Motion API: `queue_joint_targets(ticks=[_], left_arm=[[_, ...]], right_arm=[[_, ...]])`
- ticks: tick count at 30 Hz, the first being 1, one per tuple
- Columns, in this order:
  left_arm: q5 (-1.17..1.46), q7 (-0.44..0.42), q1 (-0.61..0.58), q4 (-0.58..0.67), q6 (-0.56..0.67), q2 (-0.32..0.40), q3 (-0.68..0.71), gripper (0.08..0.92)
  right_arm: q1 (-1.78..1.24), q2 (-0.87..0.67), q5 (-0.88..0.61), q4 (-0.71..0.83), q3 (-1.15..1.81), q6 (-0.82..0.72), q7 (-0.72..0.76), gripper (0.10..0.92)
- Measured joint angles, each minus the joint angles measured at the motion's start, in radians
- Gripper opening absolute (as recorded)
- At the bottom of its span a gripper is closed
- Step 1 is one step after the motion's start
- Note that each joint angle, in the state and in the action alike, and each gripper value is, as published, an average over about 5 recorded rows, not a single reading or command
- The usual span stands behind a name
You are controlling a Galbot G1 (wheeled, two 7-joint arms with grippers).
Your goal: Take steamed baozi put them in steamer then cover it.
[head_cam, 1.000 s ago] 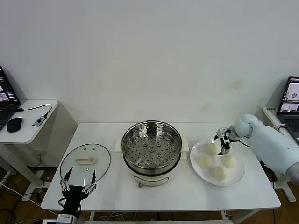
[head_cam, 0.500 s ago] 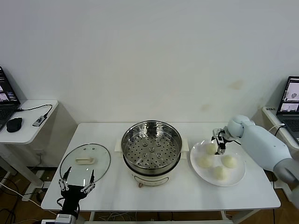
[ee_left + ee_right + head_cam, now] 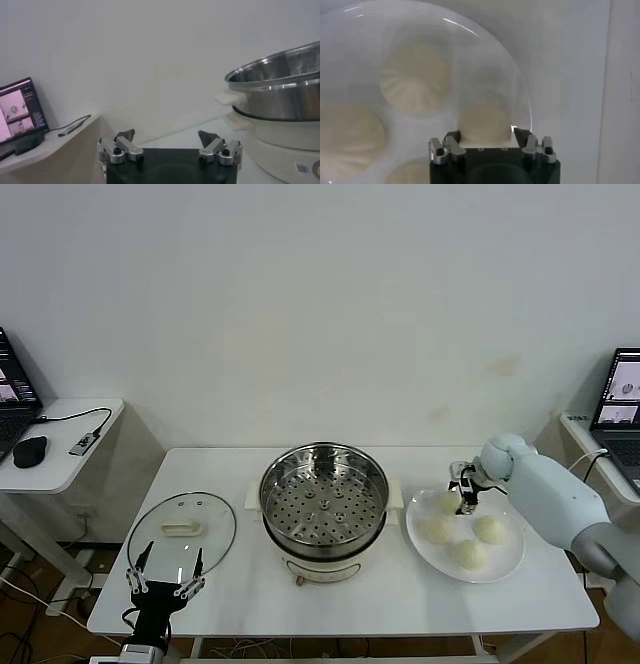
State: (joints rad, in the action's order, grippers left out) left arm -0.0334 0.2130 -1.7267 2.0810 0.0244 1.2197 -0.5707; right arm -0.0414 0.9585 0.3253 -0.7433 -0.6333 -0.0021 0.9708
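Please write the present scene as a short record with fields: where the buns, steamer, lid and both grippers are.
baozi: four on the white plate, none in the steamer
steamer: table centre, uncovered, empty
glass lid: flat on the table, left of the steamer
right gripper: at the far baozi, jaws either side of it
left gripper: open, near the lid, holding nothing

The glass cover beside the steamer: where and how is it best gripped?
Grip the cover by the cream-white handle at its centre, coming straight down from above. It lies flat on the table, so its thin metal rim offers little purchase; the raised bar probably suits a claw pinching its narrow sides.
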Motion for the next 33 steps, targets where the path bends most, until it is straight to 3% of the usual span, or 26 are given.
queue_joint_targets(ticks=[17, 33], left_arm=[[-0.002, -0.004, -0.015, 0.014, 0.002, -0.002, 0.002, 0.823], [0.008, -0.014, -0.005, 0.023, -0.002, -0.024, 0.022, 0.823]], right_arm=[[0.062, -0.085, -0.084, -0.111, -0.07, -0.021, 0.048, 0.543], [0.398, -0.206, -0.39, -0.378, -0.342, -0.043, 0.061, 0.553]])
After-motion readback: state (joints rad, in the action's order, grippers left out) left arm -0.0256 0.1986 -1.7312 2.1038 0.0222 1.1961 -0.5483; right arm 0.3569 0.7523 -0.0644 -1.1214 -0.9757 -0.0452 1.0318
